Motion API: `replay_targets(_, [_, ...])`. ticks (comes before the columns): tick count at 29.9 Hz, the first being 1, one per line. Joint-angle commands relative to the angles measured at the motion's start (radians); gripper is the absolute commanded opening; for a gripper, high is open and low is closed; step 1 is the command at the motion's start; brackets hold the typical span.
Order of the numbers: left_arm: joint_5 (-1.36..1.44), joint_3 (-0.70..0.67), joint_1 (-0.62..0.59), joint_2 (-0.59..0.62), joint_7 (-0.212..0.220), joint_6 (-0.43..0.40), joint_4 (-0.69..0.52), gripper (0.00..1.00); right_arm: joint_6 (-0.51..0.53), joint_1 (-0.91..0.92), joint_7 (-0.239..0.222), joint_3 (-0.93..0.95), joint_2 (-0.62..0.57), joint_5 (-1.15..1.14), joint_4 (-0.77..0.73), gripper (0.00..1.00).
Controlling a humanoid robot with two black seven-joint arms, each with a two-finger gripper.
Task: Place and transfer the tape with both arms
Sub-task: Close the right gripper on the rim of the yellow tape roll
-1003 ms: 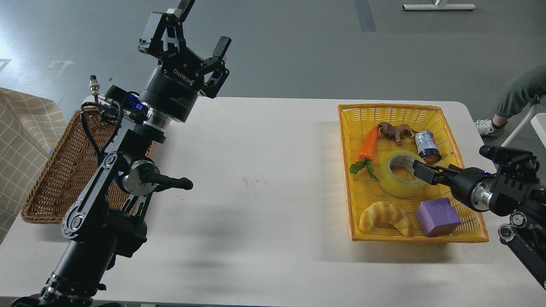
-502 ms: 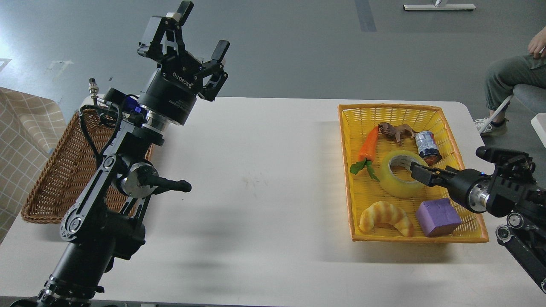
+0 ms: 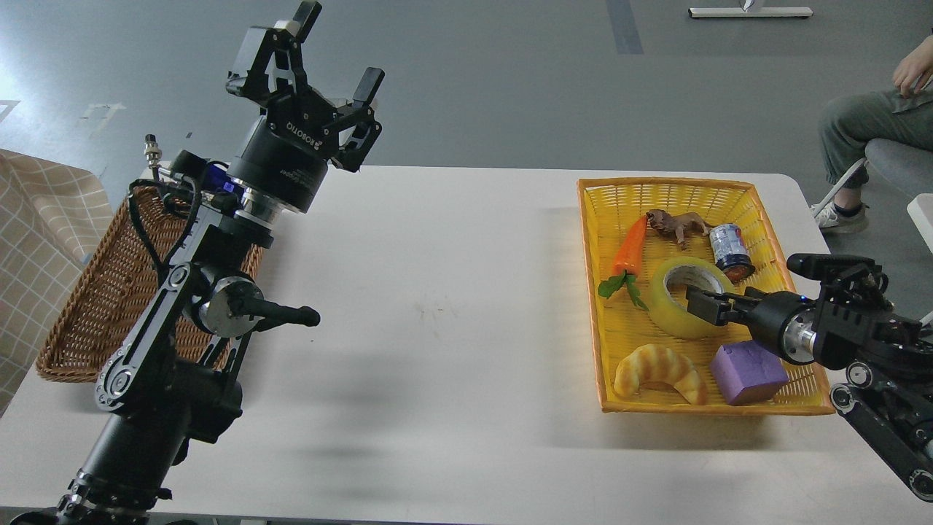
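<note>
The tape (image 3: 669, 306), a wide translucent yellow roll with a grey-white core, lies in the yellow basket (image 3: 667, 185) on the right of the table. My right gripper (image 3: 703, 305) reaches in from the right at the roll's right rim, its tip over the core hole. It is dark and seen from the side, and I cannot tell its fingers apart. My left gripper (image 3: 337, 48) is raised high above the table's far left, fingers spread wide, holding nothing.
The yellow basket also holds a carrot (image 3: 630, 244), a toy animal (image 3: 678, 222), a small can (image 3: 729, 248), a croissant (image 3: 660, 370) and a purple cube (image 3: 747, 372). A brown wicker basket (image 3: 87, 313) stands at the left edge. A seated person (image 3: 867, 131) is beyond the right side.
My right gripper has moved left, from the roll's right edge to over its core hole. My left arm has shifted slightly left. The seated person has come further into view.
</note>
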Motion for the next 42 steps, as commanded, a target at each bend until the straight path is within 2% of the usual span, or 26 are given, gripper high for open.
replay_targets(1, [0.0, -0.001, 0.001, 0.0, 0.0, -0.001, 0.001, 0.98, 0.004, 0.013, 0.0, -0.008, -0.003, 0.0, -0.002, 0.95])
replay_targets(12, [0.0, -0.001, 0.001, 0.011, 0.0, 0.0, 0.003, 0.98, 0.005, 0.008, 0.001, -0.011, -0.001, 0.0, -0.002, 0.87])
replay_targets(15, [0.0, -0.001, 0.003, 0.015, 0.0, 0.002, 0.003, 0.98, 0.005, 0.007, 0.001, -0.013, -0.003, -0.006, -0.002, 0.75])
replay_targets(18, [0.0, -0.001, 0.003, 0.017, 0.0, 0.003, 0.005, 0.98, 0.004, 0.007, 0.001, -0.013, -0.001, -0.015, -0.002, 0.72])
replay_targets(22, [0.0, -0.001, 0.003, 0.018, 0.0, 0.003, 0.005, 0.98, 0.002, 0.004, 0.005, -0.013, -0.003, -0.014, -0.001, 0.61])
replay_targets(25, [0.0, -0.001, 0.003, 0.021, 0.0, 0.003, 0.008, 0.98, 0.002, 0.004, 0.006, -0.013, -0.001, -0.014, 0.001, 0.6])
replay_targets(27, [0.0, -0.001, 0.003, 0.029, 0.0, 0.005, 0.009, 0.98, 0.002, -0.001, 0.014, -0.013, -0.006, -0.014, 0.004, 0.52])
replay_targets(28, [0.0, -0.001, 0.003, 0.031, 0.0, 0.005, 0.009, 0.98, 0.005, -0.01, 0.018, -0.013, -0.009, -0.014, 0.007, 0.4])
replay_targets(29, [0.0, -0.001, 0.003, 0.031, 0.0, 0.005, 0.009, 0.98, 0.005, -0.013, 0.018, -0.011, -0.01, -0.014, 0.007, 0.35])
replay_targets(35, [0.0, -0.001, 0.003, 0.037, 0.0, 0.006, 0.012, 0.98, 0.005, -0.021, 0.028, -0.011, -0.012, -0.014, 0.01, 0.32])
replay_targets(38, [0.0, -0.001, 0.003, 0.043, 0.002, 0.012, 0.014, 0.98, 0.005, -0.022, 0.038, -0.011, -0.013, -0.014, 0.011, 0.29])
replay_targets(40, [0.0, -0.001, 0.003, 0.043, 0.0, 0.014, 0.014, 0.98, 0.005, -0.027, 0.05, -0.011, -0.027, -0.015, 0.011, 0.22])
replay_targets(42, [0.0, -0.001, 0.003, 0.043, 0.0, 0.012, 0.014, 0.98, 0.005, -0.029, 0.054, -0.01, -0.03, -0.015, 0.014, 0.21])
